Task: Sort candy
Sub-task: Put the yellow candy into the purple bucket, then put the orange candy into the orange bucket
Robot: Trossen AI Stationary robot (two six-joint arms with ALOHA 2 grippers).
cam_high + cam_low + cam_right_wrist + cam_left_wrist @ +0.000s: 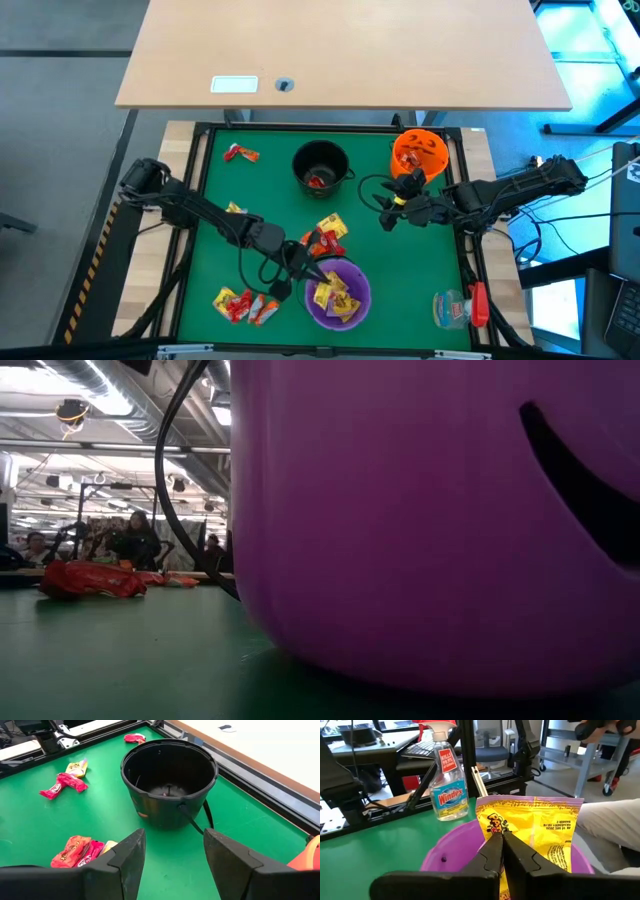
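Note:
My left gripper is at the left rim of the purple bowl, shut on a yellow candy packet. More yellow sweets lie inside that bowl. My right gripper is open and touches nothing, pointing at the black bucket. The orange bowl stands behind it. Loose candy lies on the green mat: by the near left, beside the purple bowl, mid left and far left. My left gripper pinches the yellow packet between its two fingers at the packet's near edge. The flat packet stands upright beyond the fingertips, over the purple bowl's opening. The fingers hide its lower part, so I cannot tell whether it rests on the sweets inside.
A clear spray bottle with a red trigger stands at the mat's near right corner. The black frame edges the mat. A red wrapper lies left of the purple bowl in the low view. A wooden table stands beyond.

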